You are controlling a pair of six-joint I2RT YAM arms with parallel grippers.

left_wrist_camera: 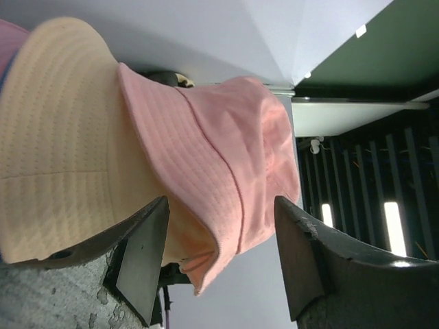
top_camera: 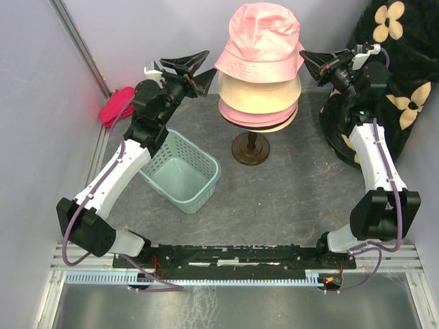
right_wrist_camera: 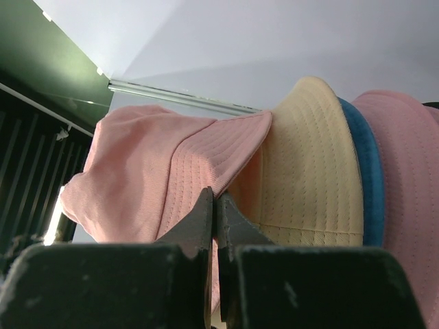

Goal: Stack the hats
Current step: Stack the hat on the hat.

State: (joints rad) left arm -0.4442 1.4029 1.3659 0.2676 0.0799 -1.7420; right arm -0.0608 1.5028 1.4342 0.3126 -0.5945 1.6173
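A pink bucket hat (top_camera: pixel 264 34) sits tilted on top of a stack on a stand. Below it are a beige hat (top_camera: pixel 259 92) and another pink hat (top_camera: pixel 250 116). A blue brim (right_wrist_camera: pixel 357 171) shows in the right wrist view between the beige hat (right_wrist_camera: pixel 309 164) and the lower pink one. My right gripper (top_camera: pixel 306 60) is shut on the right brim of the top pink hat (right_wrist_camera: pixel 137 171), with the jaws pinched together (right_wrist_camera: pixel 216 199). My left gripper (top_camera: pixel 210 62) is open beside the hat's left brim. In the left wrist view the pink brim (left_wrist_camera: pixel 226 178) hangs between its spread jaws (left_wrist_camera: pixel 221 205), untouched.
The dark round stand (top_camera: pixel 250 147) carries the stack at the table's middle back. A teal mesh basket (top_camera: pixel 182 171) stands by the left arm. A magenta cloth bundle (top_camera: pixel 115 106) lies at the far left. Black fabric with cream flowers (top_camera: pixel 391 68) fills the back right corner.
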